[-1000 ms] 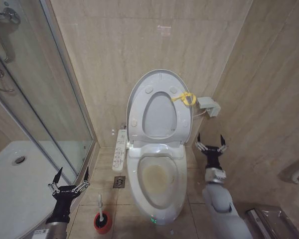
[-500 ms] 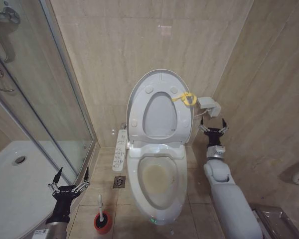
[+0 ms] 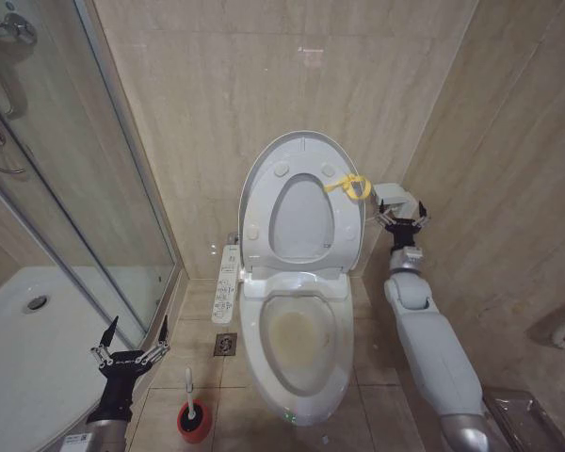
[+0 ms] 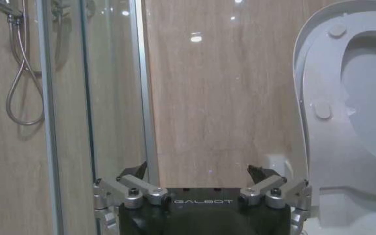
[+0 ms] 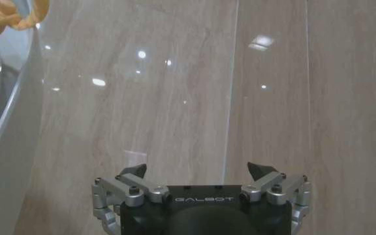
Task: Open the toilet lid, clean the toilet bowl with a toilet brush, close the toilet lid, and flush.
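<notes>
The toilet lid [image 3: 303, 151] stands raised against the wall, with the seat ring [image 3: 264, 221] lifted against it and a yellow loop [image 3: 351, 185] at its right edge. Below lies the toilet bowl [image 3: 298, 341], stained yellowish-brown inside. The toilet brush [image 3: 189, 381] stands upright in a red holder [image 3: 194, 422] on the floor left of the toilet. My left gripper [image 3: 132, 339] hangs open just left of the brush. My right gripper [image 3: 401, 218] is open and empty, right of the lid near the wall. The left wrist view has the lid [image 4: 344, 29]; the right wrist view catches its edge [image 5: 5, 122].
A small grey box [image 3: 395, 197] is mounted on the wall right beside my right gripper. A white control panel [image 3: 227, 282] juts from the toilet's left side. The glass shower screen [image 3: 66, 188] and white shower tray [image 3: 38, 339] stand to the left. A floor drain [image 3: 225, 345] sits beside the bowl.
My right arm has stretched forward and up, carrying the open gripper from beside the bowl to the wall next to the grey box. The left arm has not moved.
</notes>
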### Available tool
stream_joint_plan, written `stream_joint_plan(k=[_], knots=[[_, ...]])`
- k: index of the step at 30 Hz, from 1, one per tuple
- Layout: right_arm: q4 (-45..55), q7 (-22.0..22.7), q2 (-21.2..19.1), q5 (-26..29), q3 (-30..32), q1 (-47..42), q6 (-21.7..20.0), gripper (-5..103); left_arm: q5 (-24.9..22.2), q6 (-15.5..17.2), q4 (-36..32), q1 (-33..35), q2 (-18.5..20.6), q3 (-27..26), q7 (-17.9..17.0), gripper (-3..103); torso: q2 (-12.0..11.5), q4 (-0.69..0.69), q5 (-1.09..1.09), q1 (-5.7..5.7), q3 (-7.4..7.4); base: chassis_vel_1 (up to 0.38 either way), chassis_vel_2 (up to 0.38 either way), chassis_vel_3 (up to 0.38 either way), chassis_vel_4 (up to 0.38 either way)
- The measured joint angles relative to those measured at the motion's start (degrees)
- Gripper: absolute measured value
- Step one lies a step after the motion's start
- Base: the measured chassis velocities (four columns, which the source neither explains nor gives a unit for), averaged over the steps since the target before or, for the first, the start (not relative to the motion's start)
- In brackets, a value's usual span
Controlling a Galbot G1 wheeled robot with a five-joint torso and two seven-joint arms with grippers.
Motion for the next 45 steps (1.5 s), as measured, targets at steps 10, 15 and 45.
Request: stream_joint_plan(k=[10, 15, 45], knots=[[0.23, 0.36, 1.41, -1.12, -2.18, 1.31, -1.11, 100, 0.00, 0.00, 0.00, 0.00, 0.00, 0.00, 0.00, 100, 0.00, -0.01, 0.00, 0.00, 0.00, 0.000, 0.000, 0.000, 0.000], [0.40, 1.04, 2.71, -1.87, -3.51, 1.92, -1.78, 100, 0.00, 0.00, 0.00, 0.01, 0.00, 0.00, 0.00, 100, 0.00, -0.05, -0.01, 0.00, 0.00, 0.000, 0.000, 0.000, 0.000], [20.82, 2.06, -3.97, 1.86, -7.31, -22.23, -3.50, 100, 0.00, 0.00, 0.00, 0.00, 0.00, 0.00, 0.00, 100, -0.01, 0.07, 0.03, 0.00, 0.01, 0.000, 0.000, 0.000, 0.000]])
